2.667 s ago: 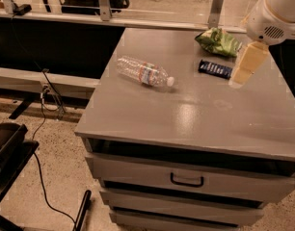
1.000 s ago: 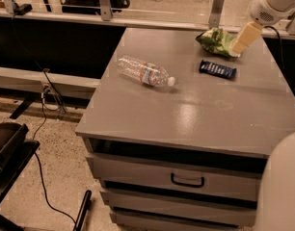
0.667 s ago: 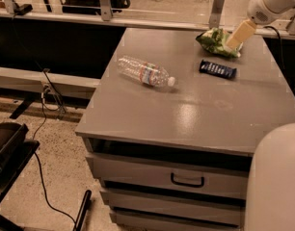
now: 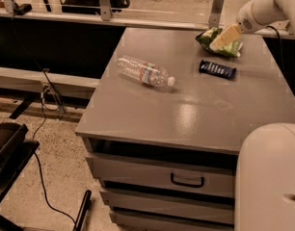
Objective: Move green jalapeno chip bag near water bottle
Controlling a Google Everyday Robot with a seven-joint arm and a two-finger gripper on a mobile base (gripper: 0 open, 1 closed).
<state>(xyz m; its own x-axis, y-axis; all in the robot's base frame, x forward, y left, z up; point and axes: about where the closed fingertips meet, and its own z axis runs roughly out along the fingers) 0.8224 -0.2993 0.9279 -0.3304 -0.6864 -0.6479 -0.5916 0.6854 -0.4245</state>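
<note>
The green jalapeno chip bag (image 4: 208, 38) lies at the far right of the grey cabinet top (image 4: 186, 114). My gripper (image 4: 220, 41) reaches down from the upper right and is over the bag, its cream fingers (image 4: 226, 35) covering the bag's middle. The water bottle (image 4: 143, 71) lies on its side near the cabinet top's left-centre, white cap pointing right. It is well apart from the bag.
A flat dark blue bar wrapper (image 4: 217, 69) lies just in front of the bag. My white arm's body (image 4: 268, 177) fills the lower right. Drawers with a handle (image 4: 187, 180) face front. Cables (image 4: 46, 109) trail on the floor at left.
My gripper has moved from over the table's right side back and down to above the chip bag. The bottle and the bar wrapper have not moved.
</note>
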